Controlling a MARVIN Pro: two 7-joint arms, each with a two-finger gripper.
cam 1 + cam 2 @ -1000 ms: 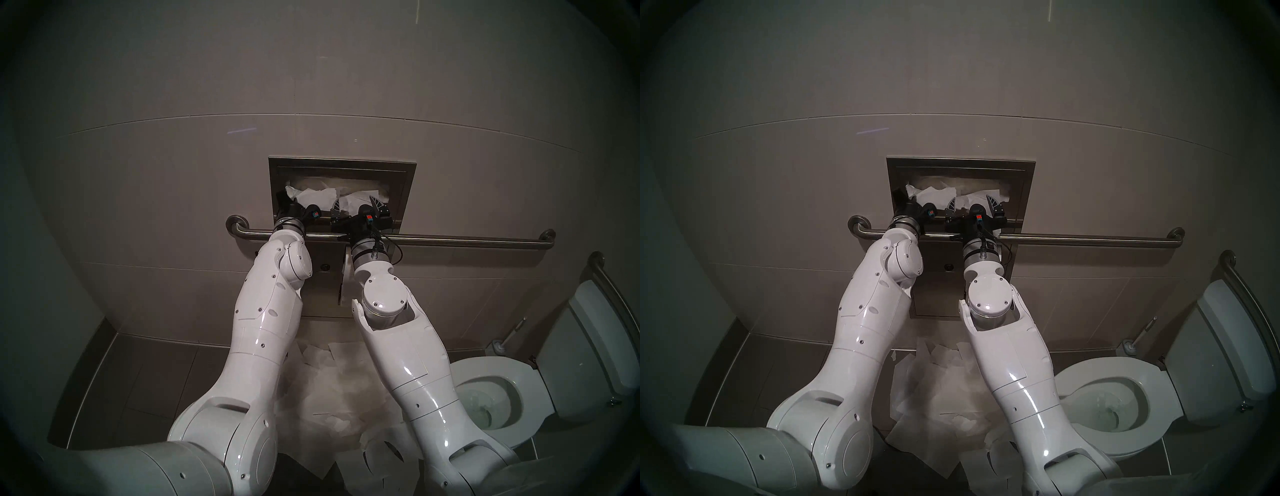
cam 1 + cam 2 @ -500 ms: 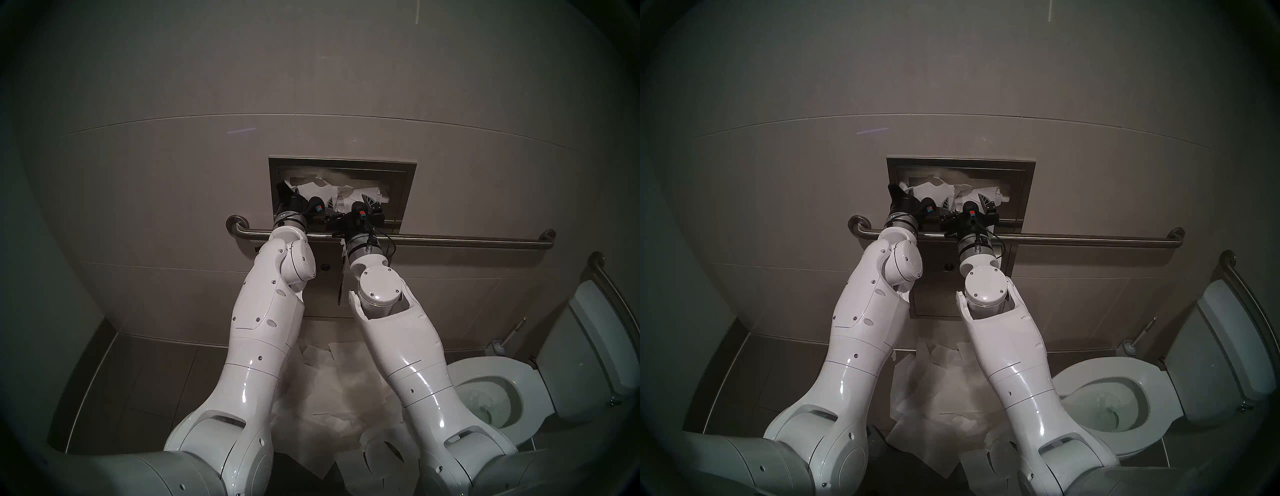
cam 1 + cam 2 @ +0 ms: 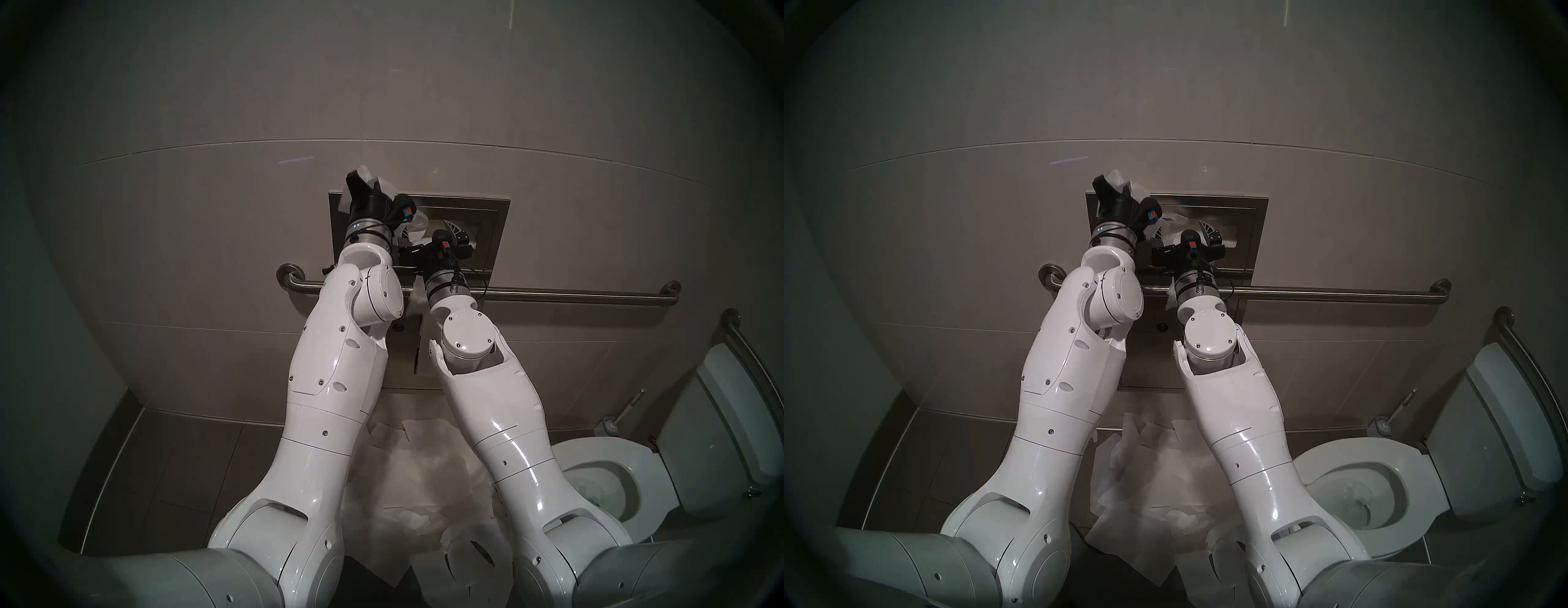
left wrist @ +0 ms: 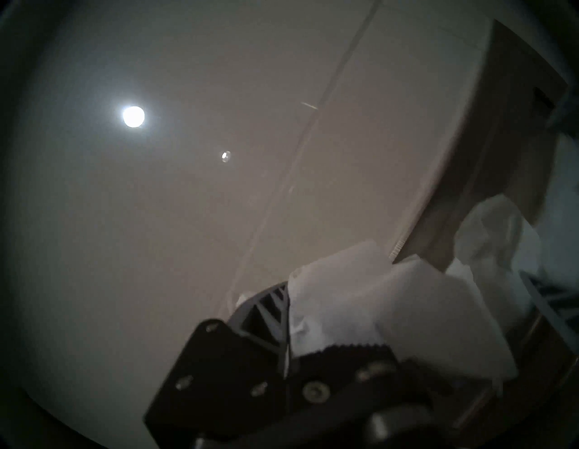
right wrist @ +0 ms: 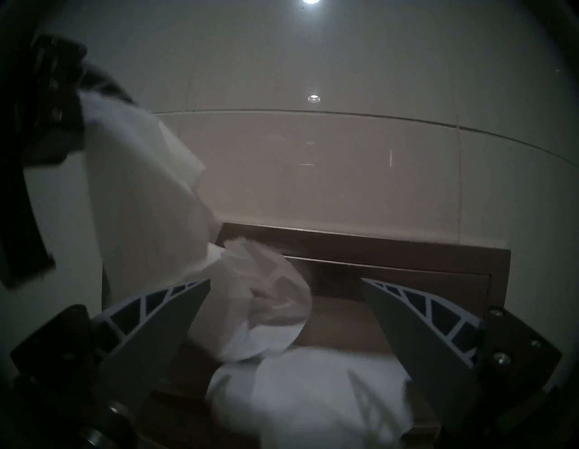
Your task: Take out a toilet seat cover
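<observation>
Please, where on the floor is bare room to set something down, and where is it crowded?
Free: the dark floor tiles left of the left arm, bordered by the wall. Crowded: loose white sheets cover the floor between both arms, from the wall panel to the toilet.

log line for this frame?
left claw: shut on cover, raised above dispenser | right claw: open at slot

Two arms point(image 3: 331, 382) point(image 3: 488, 407) — one toilet point(image 3: 594, 463), two grab bars point(image 3: 551, 293) point(image 3: 746, 352)
</observation>
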